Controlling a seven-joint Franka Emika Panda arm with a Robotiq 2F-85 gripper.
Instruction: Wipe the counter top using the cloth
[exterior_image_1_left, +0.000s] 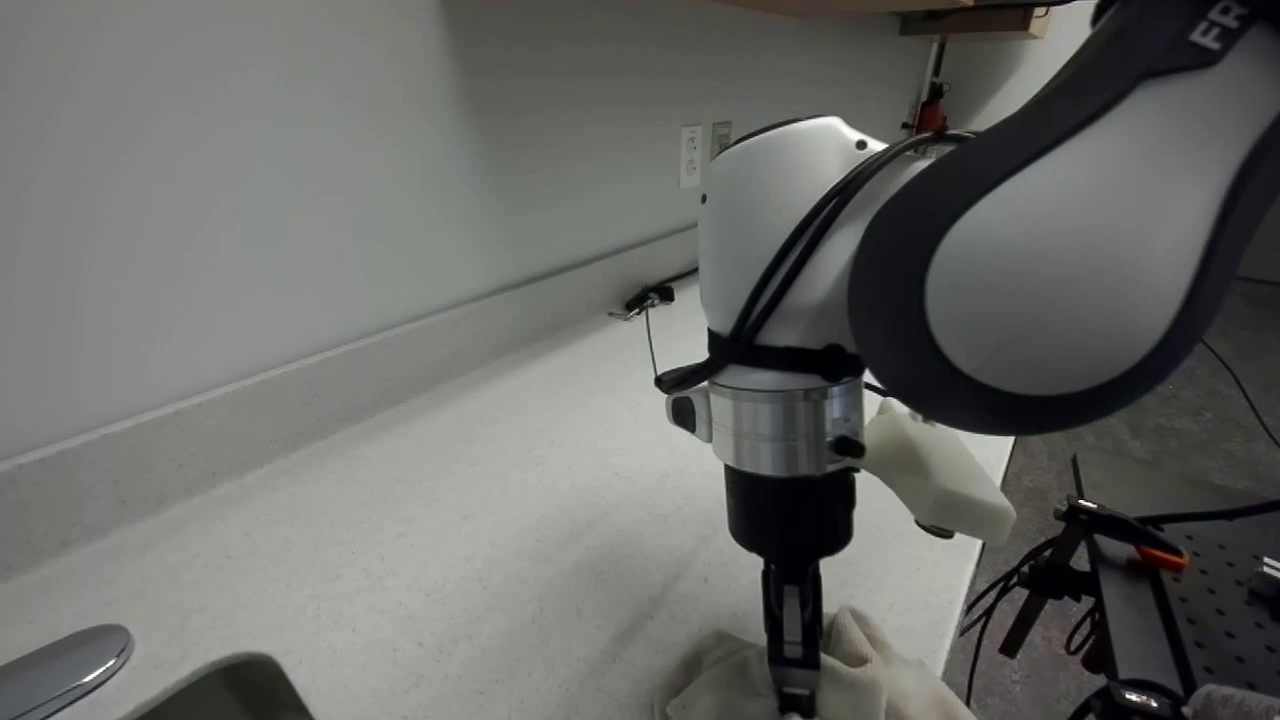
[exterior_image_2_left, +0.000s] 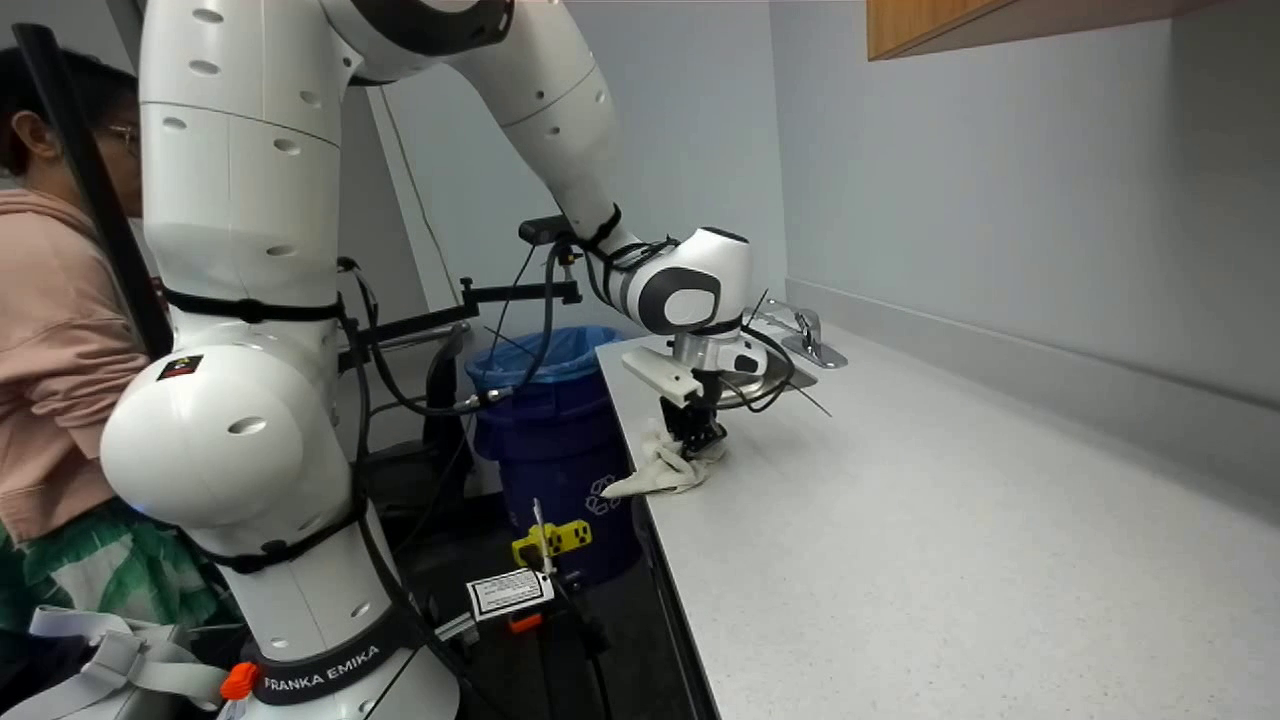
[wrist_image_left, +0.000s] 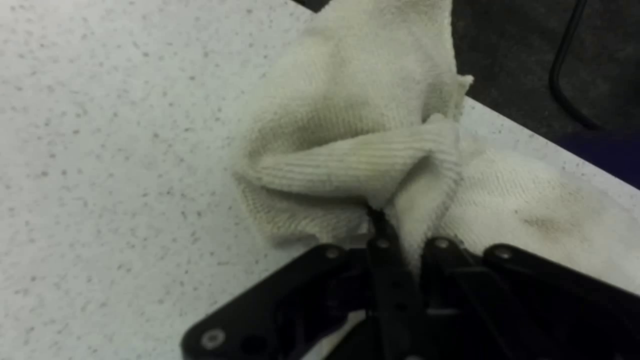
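Black jaws, pointing straight down, drawn nearly together, with a pinched fold of cream cloth (wrist_image_left: 345, 167) held between, clearest in the wrist view. Crumpled in ribbed folds beneath and around the lower ends of the jaws, and marked with a brownish smudge (wrist_image_left: 547, 223) at the right of the wrist view. Laid on the speckled white tabletop (exterior_image_1_left: 430, 520), close to the long edge away from the wall (exterior_image_1_left: 250, 200), with a flap reaching out past that edge over the dark floor (wrist_image_left: 505, 55).

Directly above the jaws, in both exterior views: white-and-black arm (exterior_image_2_left: 240, 200), with black cables (exterior_image_1_left: 810, 240) strapped along it and a pale, box-shaped part (exterior_image_1_left: 945, 480) jutting out near its lower end. Farther along the tabletop: chrome faucet (exterior_image_2_left: 808, 330) beside a sink (exterior_image_1_left: 235, 690). On the pale gray wall: white outlet (exterior_image_1_left: 690, 157). Overhead: wooden cabinet (exterior_image_2_left: 950, 25).

Off the tabletop, past the long edge: dark blue bin (exterior_image_2_left: 545, 440) with a lighter blue liner (exterior_image_2_left: 560, 350); lower down, yellow outlet block (exterior_image_2_left: 552, 541). At the left side of an exterior view, partly hidden by the arm: person (exterior_image_2_left: 65, 330) in a pink top and glasses.
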